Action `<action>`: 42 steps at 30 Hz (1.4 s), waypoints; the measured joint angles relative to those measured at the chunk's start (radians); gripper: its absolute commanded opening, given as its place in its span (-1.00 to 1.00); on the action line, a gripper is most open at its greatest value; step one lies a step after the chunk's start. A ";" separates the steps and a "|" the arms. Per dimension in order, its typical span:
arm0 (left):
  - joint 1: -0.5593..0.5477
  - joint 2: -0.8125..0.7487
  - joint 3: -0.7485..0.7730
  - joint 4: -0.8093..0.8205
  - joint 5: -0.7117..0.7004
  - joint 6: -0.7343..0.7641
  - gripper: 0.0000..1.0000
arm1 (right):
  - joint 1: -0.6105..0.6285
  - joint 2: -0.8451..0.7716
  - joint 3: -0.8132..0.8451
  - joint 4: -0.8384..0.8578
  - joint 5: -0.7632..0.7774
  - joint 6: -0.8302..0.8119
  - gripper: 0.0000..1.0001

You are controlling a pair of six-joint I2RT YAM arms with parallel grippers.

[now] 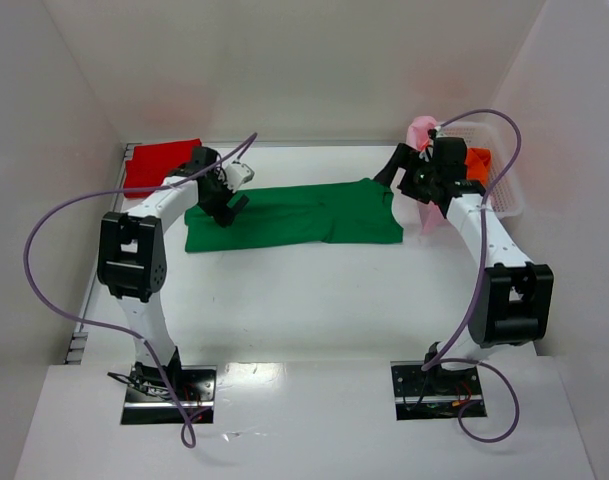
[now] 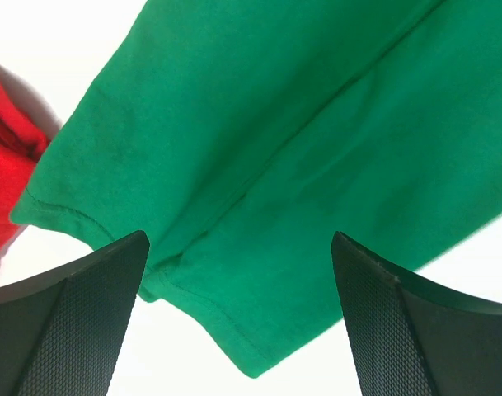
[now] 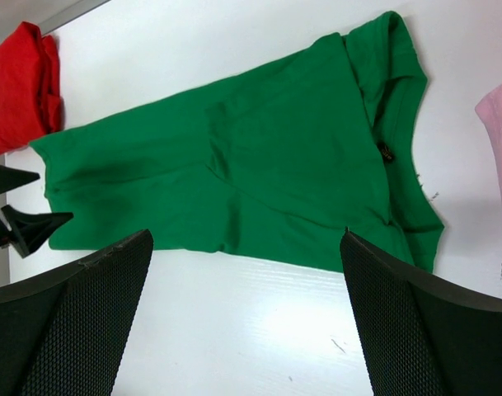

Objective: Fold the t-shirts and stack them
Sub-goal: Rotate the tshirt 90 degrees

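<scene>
A dark green t-shirt (image 1: 294, 215) lies flat across the middle of the table, folded into a long strip. My left gripper (image 1: 229, 207) hovers open over its left end. In the left wrist view the hem corner of the green t-shirt (image 2: 259, 272) sits between the wide fingers of the left gripper (image 2: 238, 313), untouched. My right gripper (image 1: 397, 167) stands open above the shirt's right, collar end. In the right wrist view the right gripper (image 3: 246, 313) holds nothing and is over bare table beside the green t-shirt (image 3: 259, 157). A folded red t-shirt (image 1: 159, 162) rests at the back left.
A white mesh basket (image 1: 506, 195) stands at the back right, behind my right arm. An orange t-shirt (image 1: 478, 158) lies inside it and a pale pink t-shirt (image 1: 421, 130) hangs over its left side. White walls enclose the table on three sides.
</scene>
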 measured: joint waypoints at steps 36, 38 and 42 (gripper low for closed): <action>-0.316 0.109 0.037 -0.154 -0.155 -0.114 0.98 | -0.006 -0.057 -0.012 -0.042 -0.008 -0.001 1.00; -0.375 0.097 0.017 -0.184 -0.135 -0.160 0.98 | -0.006 -0.056 -0.012 -0.042 -0.010 -0.005 1.00; -0.467 0.061 -0.049 -0.229 -0.079 -0.273 0.98 | -0.006 -0.047 -0.012 -0.041 -0.016 -0.005 1.00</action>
